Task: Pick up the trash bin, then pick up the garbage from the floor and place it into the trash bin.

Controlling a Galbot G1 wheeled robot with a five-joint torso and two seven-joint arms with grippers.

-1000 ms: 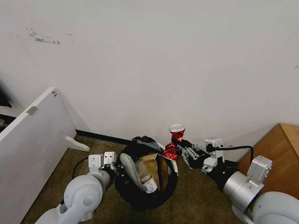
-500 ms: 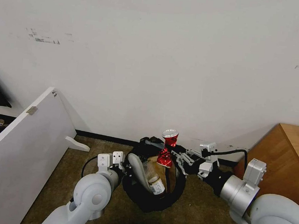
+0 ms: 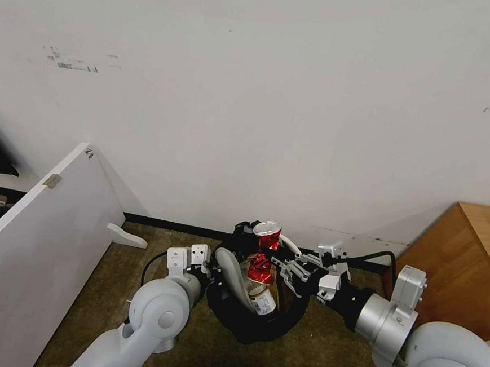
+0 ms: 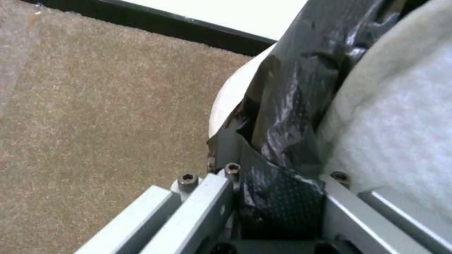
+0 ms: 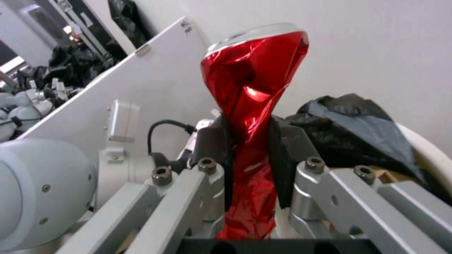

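The trash bin [image 3: 245, 328], white with a black bag over its rim, stands on the carpet. My left gripper [image 3: 211, 269] is shut on its rim. The left wrist view shows that gripper [image 4: 278, 197] clamping the black bag, beside the bin's white wall [image 4: 235, 102]. My right gripper [image 3: 271, 263] is shut on a crushed red can [image 3: 264, 247], held upright over the bin's opening. Its black pads [image 5: 212, 148] squeeze the can [image 5: 249, 106] at its pinched waist. In the bin lie a white slipper [image 3: 231, 276], a clear bottle [image 3: 262, 301] and a brown paper bag [image 3: 279, 291].
A white board [image 3: 37, 235] leans against the wall on the left. A wooden cabinet [image 3: 465, 257] stands at the right. The wall and its black baseboard [image 3: 162, 223] run close behind the bin. Brown carpet [image 3: 95, 285] lies open in front.
My right gripper has carried the red can leftward and down, from beside the bin to over its opening. My left arm has shifted the bin to the right.
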